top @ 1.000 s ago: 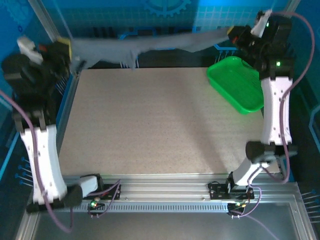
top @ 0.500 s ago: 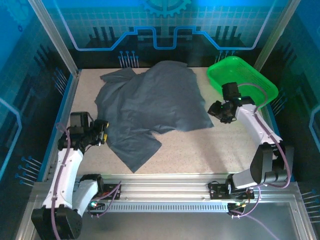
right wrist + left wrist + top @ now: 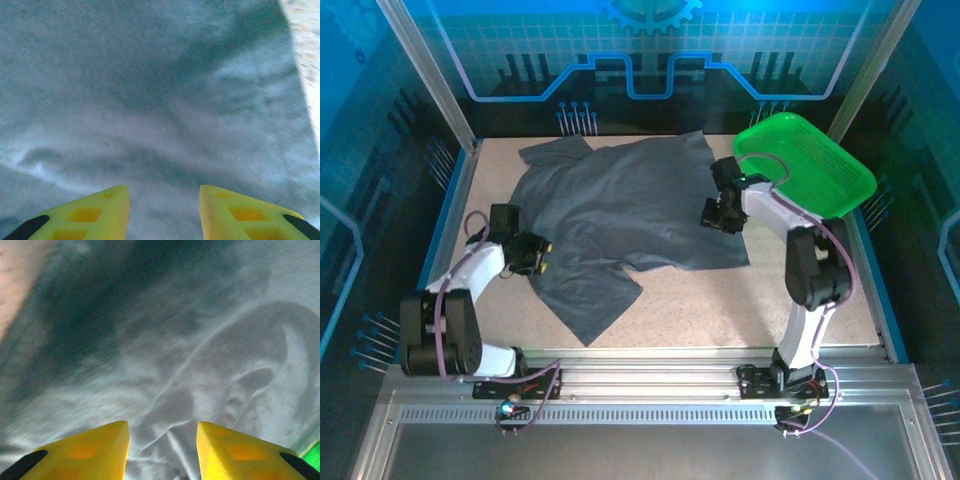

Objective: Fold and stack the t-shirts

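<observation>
T-shirt point(image 3: 620, 210) on the table point(image 3: 740, 300), tray point(image 3: 812, 165) beside it, far right.

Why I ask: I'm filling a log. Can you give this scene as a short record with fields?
shirt: grey, one, spread rumpled, not yet folded
table: speckled beige, shirt lies on its back half
tray: green, back right corner
left pincer: open, at the shirt's left edge
right pincer: open, over the shirt's right side

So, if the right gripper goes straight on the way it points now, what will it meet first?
Most likely the dark grey t-shirt: the right gripper points at its cloth, with nothing in between, though depth is unclear.
</observation>
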`<state>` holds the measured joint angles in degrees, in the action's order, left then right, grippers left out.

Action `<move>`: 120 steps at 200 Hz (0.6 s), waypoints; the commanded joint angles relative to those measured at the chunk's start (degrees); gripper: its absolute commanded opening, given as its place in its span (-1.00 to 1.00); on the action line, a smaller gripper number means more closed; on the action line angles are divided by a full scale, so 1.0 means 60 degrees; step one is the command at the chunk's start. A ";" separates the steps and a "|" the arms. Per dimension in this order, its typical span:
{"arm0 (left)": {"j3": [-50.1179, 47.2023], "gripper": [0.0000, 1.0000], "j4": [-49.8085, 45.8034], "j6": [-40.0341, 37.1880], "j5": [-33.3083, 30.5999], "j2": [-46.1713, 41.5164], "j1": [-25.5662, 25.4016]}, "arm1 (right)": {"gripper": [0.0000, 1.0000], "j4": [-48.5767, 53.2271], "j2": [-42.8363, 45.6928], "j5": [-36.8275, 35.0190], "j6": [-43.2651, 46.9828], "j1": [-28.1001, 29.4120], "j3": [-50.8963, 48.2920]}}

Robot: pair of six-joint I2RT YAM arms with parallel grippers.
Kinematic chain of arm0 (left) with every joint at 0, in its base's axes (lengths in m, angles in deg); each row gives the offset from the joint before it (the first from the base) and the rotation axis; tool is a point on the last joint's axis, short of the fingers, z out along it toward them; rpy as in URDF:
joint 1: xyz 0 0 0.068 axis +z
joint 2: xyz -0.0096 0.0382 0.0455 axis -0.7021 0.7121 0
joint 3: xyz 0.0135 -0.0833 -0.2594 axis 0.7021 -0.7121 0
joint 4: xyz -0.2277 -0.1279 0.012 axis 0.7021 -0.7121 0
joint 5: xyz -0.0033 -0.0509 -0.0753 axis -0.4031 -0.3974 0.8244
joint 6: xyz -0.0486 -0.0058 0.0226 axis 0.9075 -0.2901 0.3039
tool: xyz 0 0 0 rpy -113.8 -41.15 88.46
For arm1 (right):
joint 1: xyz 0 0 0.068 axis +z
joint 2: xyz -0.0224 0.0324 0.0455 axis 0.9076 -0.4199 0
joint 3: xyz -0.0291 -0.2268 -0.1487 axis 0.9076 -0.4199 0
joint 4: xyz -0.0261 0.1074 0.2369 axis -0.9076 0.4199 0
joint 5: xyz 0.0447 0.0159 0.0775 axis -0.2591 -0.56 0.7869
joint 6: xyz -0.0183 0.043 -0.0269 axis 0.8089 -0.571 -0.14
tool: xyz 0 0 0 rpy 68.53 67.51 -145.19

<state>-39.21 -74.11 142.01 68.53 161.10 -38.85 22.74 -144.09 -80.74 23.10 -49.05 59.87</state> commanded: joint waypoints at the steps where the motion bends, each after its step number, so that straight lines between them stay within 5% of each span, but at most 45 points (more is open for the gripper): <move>1: 0.0562 -0.23 0.0407 -0.0063 0.0225 0.0672 -0.0099 | -0.19 0.0927 -0.0755 0.0145 0.0054 0.0046 0.0753; 54: 0.0636 -0.08 -0.3355 -0.0430 -0.1387 -0.1957 -0.0868 | -0.17 0.0831 0.1018 -0.0192 -0.0400 -0.0360 -0.0421; 88: -0.0724 -0.09 -0.5053 0.0439 -0.1205 -0.3756 -0.2339 | -0.11 0.0714 0.2441 0.0239 -0.0680 -0.0876 -0.1921; 120: -0.2009 -0.09 -0.5039 0.2093 -0.0653 -0.4937 -0.4271 | -0.07 0.0296 0.3295 0.0910 -0.0807 -0.1357 -0.3245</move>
<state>-46.40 -98.50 146.12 62.33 134.04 -57.87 25.14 -126.50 -79.19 19.82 -55.44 45.35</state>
